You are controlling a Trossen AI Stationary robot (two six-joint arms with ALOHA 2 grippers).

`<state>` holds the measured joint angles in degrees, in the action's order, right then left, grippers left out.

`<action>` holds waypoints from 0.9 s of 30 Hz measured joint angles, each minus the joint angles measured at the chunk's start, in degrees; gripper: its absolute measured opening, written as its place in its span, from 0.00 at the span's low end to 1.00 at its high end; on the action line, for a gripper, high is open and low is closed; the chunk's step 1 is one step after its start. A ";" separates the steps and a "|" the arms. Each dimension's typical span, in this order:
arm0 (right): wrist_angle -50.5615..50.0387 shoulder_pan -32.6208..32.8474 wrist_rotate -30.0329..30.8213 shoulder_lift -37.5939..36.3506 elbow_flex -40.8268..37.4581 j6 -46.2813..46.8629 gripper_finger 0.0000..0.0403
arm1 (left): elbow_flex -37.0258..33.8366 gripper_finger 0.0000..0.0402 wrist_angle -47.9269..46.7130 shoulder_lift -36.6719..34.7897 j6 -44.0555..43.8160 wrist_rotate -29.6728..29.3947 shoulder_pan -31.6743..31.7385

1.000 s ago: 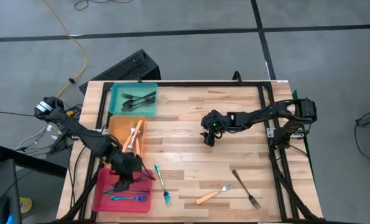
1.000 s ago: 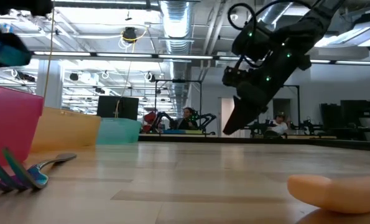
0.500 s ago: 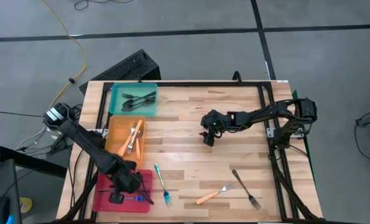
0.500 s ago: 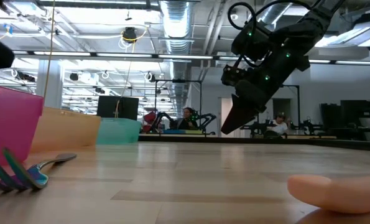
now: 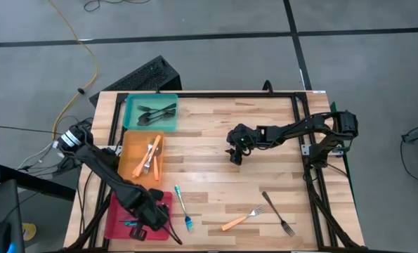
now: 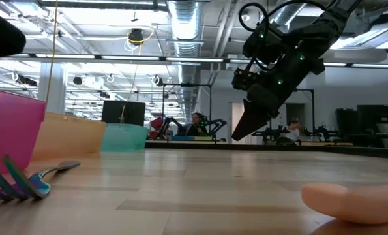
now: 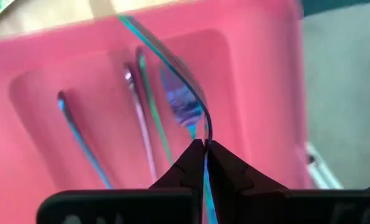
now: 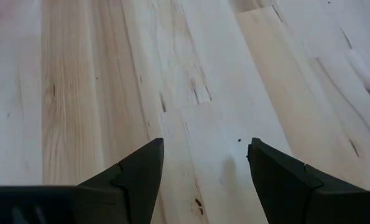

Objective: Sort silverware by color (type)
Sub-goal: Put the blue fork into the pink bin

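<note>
Left pincer [image 7: 204, 149]: over the pink tray [image 5: 117, 214] at the desk's [image 5: 223, 133] near left corner, clamped on the thin handle of a blue fork [image 7: 185, 106]
Held fork: slim, iridescent blue-teal, its curved handle running up between the tips and its head out over the tray
Pink tray: also held four more pieces, blue, purple and green, lying spread out
Right pincer [image 8: 203, 171]: above bare desk near the middle, fingers spread apart, empty, pointing down
Orange tray [image 5: 142, 156]: between the pink and teal ones, with orange-handled forks [image 5: 151, 153] in it
Teal tray [image 5: 151, 112]: far left corner, with dark grey forks [image 5: 156, 112] in it
Loose on desk: a blue fork [image 5: 183, 209] just right of the pink tray; an orange-handled fork [image 5: 242, 218] and a dark fork [image 5: 277, 213] near the front right, close together
</note>
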<state>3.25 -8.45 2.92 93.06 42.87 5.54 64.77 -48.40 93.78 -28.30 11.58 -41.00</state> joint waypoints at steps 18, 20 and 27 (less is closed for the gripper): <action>0.02 0.04 0.00 0.00 0.00 0.00 0.63 | 0.74 0.00 3.96 2.97 -1.61 0.46 -4.23; 0.08 0.04 0.01 0.00 0.00 0.00 0.63 | 0.72 0.00 4.00 2.97 -1.10 0.08 -4.24; 0.22 0.05 0.00 0.00 0.00 0.00 0.63 | 0.72 0.00 6.39 2.97 -0.02 -0.13 -5.14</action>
<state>3.46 -8.39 2.92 93.06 42.87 5.54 65.49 -42.01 96.75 -28.32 11.45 -46.14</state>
